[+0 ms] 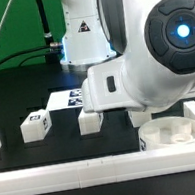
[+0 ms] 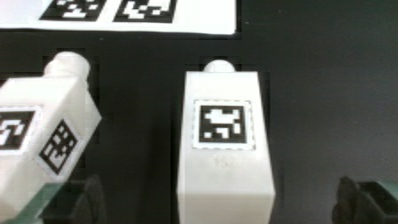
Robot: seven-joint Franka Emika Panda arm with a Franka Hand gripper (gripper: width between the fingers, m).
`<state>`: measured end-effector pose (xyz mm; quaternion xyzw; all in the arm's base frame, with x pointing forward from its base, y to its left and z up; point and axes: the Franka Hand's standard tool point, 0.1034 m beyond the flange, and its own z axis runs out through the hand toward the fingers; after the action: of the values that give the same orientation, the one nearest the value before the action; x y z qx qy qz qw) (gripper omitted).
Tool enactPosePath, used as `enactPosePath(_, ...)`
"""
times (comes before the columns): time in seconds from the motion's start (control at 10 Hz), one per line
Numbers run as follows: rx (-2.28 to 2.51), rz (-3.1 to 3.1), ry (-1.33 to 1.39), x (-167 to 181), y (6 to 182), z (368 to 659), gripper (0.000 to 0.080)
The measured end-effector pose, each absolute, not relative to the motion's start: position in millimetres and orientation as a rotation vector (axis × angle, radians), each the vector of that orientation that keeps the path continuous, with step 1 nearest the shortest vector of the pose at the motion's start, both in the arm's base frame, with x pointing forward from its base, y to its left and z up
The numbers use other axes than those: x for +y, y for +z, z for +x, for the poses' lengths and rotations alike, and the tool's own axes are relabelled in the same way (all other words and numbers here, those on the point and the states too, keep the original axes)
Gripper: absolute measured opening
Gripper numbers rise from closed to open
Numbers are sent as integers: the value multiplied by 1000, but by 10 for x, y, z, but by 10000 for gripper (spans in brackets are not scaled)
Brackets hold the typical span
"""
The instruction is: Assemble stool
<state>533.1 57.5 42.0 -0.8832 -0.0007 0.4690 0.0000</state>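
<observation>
Stool leg point(image 2: 228, 140) lies flat on the black desk point(image 2: 329, 90) under the tool point(image 2: 217, 204), which stands wide and holds nothing; we note a second leg point(image 2: 45, 125) just beside it.

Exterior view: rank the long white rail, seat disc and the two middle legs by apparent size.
1. Long white rail, spanning the frame.
2. Seat disc.
3. The two legs, alike: tied.
</observation>
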Motion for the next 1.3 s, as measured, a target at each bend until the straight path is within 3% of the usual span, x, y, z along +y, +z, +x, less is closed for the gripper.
enactPosePath(0.1, -2, -2774, 1477, 584, 409, 5320, 649)
enactPosePath(0.5, -7, -2796, 1438, 641, 91, 5172, 649)
enactPosePath(0.9, -22, -2768, 1492, 631, 105, 5077, 649)
enactPosePath(1.1, -22, -2767, 1493, 631, 103, 5075, 393)
enactPosePath(1.2, -22, -2767, 1493, 631, 103, 5075, 336)
enactPosePath(1.3, -22, -2767, 1493, 631, 103, 5075, 336)
